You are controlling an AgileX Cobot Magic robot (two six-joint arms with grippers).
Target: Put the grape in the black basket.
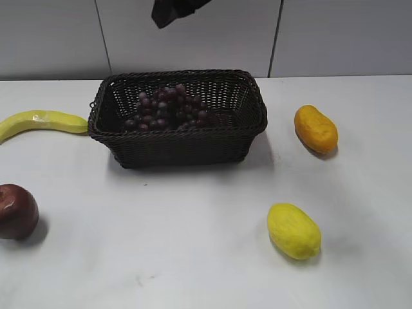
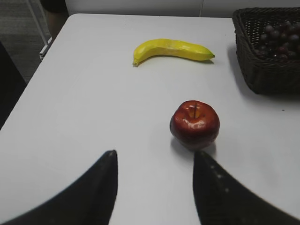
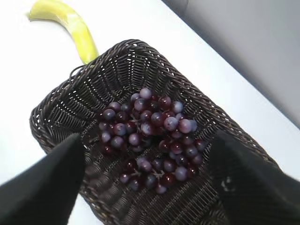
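Nearest the exterior camera, a yellow lemon-like fruit [image 1: 293, 230] lies on the white surface [image 1: 161, 244], in front of the black basket [image 1: 178, 145] and to its right. A dark red apple [image 1: 17, 211] sits upright at the left edge, in front of the basket and well to its left. An orange mango-like fruit [image 1: 315, 129] lies to the right of the basket, apart from it. A yellow banana [image 1: 42, 122] lies left of the basket, its tip just beside the basket's left rim.

The grape [image 1: 165, 109] rests inside the basket, on the floor, toward the left half and spreading to the centre.

Right claw [image 3: 147, 180]: positioned above the basket, fingers spread wide apart, nothing held. The grape bunch is visible between the fingers, below them; no contact is visible.

Left claw [image 2: 154, 187]: positioned above the surface, left of the basket, fingers apart, nothing held. The apple lies just beyond the right fingertip; there is no contact. The banana lies farther out.

Behind the basket stands a pale panelled wall [image 1: 193, 38].
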